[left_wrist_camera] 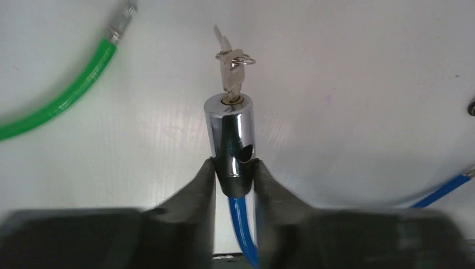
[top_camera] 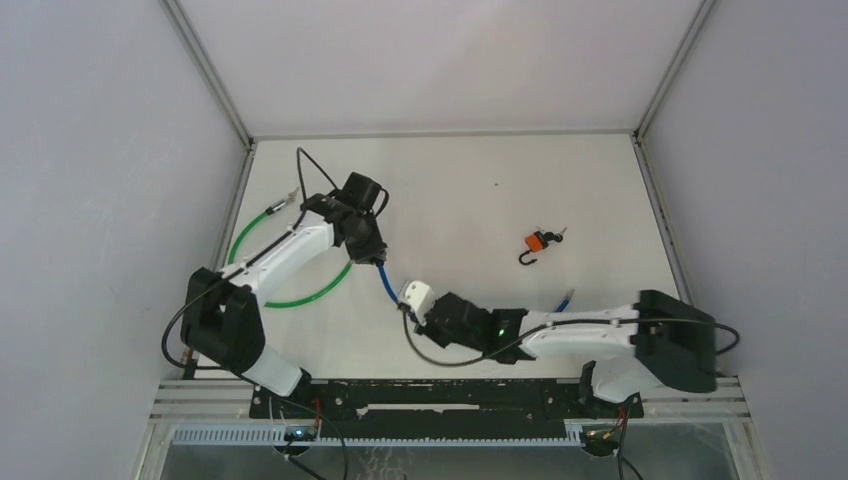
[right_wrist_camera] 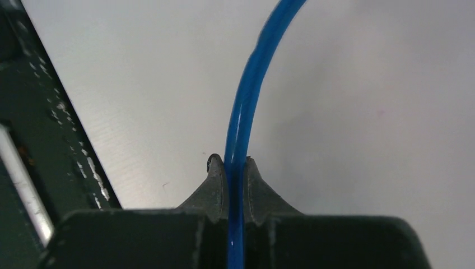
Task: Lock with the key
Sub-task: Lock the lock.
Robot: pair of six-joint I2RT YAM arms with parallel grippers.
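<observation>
Left hand point(left_wrist_camera: 235, 166) clamps one lock point(left_wrist_camera: 229, 128) with two keys point(left_wrist_camera: 230, 72); right hand point(right_wrist_camera: 235, 163) pinches one cable point(right_wrist_camera: 253, 70).

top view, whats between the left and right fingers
A short run of blue cable, from the lock barrel in the left fingers to the right fingers pinching it; top view shows it.

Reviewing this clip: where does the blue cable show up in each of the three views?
Top external: blue cable at centre, a short diagonal stretch.
Left wrist: bottom centre, leaving the chrome lock that the left gripper clamps; another stretch at the right edge.
Right wrist: centre, arcing up from the shut right gripper.
Shared landmark: green cable, in top and left wrist views only.
</observation>
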